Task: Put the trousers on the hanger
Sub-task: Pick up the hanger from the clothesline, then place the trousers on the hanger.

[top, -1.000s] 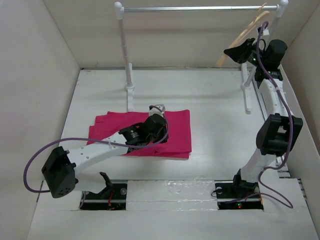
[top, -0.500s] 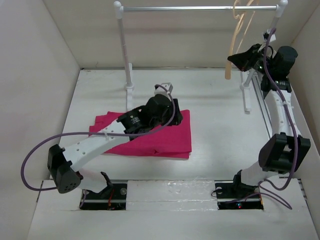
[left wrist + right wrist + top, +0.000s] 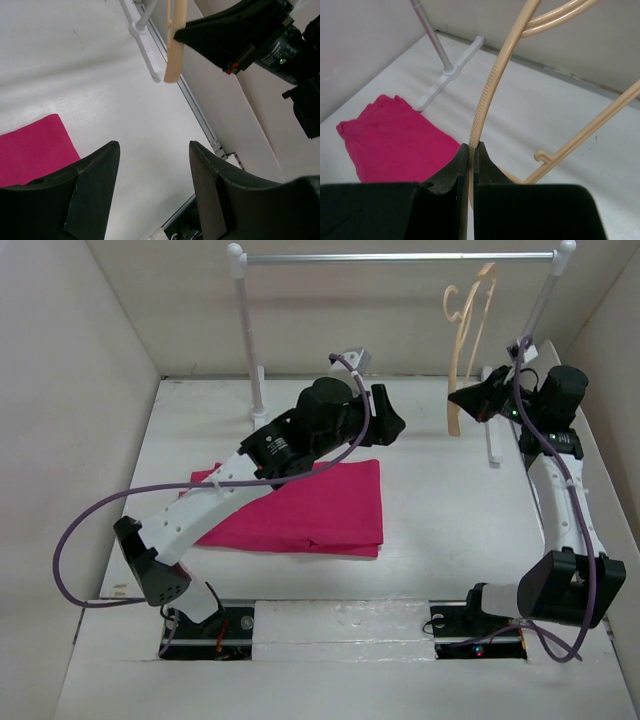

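So, tan hanger (image 3: 492, 85) w/ ribbed arm, pink trousers (image 3: 320, 510) folded flat

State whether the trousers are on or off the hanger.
Off: the trousers lie folded on the table; the hanger is apart, clamped in the right gripper.

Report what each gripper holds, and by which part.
The right gripper pinches the hanger on its ribbed curved arm. The left gripper is open, holding nothing.
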Controlling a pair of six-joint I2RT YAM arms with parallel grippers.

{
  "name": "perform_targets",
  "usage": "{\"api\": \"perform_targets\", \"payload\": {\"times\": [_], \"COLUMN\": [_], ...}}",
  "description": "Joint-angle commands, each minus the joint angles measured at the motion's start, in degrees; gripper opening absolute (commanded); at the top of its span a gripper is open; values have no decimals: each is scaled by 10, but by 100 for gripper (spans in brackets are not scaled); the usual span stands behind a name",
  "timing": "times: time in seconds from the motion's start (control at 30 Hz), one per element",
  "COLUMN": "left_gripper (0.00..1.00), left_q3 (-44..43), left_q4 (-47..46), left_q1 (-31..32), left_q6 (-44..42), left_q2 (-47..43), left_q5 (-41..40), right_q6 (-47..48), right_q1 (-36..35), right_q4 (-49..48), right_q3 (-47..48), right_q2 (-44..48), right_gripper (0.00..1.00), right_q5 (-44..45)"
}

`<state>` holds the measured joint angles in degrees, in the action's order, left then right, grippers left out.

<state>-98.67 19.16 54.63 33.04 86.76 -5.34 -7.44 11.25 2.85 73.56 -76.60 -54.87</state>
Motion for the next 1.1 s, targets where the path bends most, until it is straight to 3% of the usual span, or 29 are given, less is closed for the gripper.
{"api": "perform_targets", "payload": {"times": [0.0,0.2,0.5,0.67,0.77,0.97,1.07], "left_gripper": [54,56,57,57,56,46,19], "left_q3": [-32,-27,68,91,123,145,157], "left_q4": [-32,-71,-185,-187,-247,-262,-268], "left_q1": [-1,4,10,10,10,16,21], "left_q6": [-2,4,49,71,90,122,129], "left_q2": [24,79,126,156,156,170,167], "left_q5": [29,0,-6,-24,-21,-51,-55], "right_q6": [65,106,92,89,89,76,75], "right_q1": [-10,-46,-85,-97,-110,-129,-135], "right_q4": [46,106,130,137,146,139,159], "right_q3": [-46,-165,-323,-359,-373,-390,-392], "right_q2": [50,133,254,281,288,303,306], "right_gripper": [0,0,0,0,0,0,0], "right_q5": [-9,-1,2,-2,2,1,13]}}
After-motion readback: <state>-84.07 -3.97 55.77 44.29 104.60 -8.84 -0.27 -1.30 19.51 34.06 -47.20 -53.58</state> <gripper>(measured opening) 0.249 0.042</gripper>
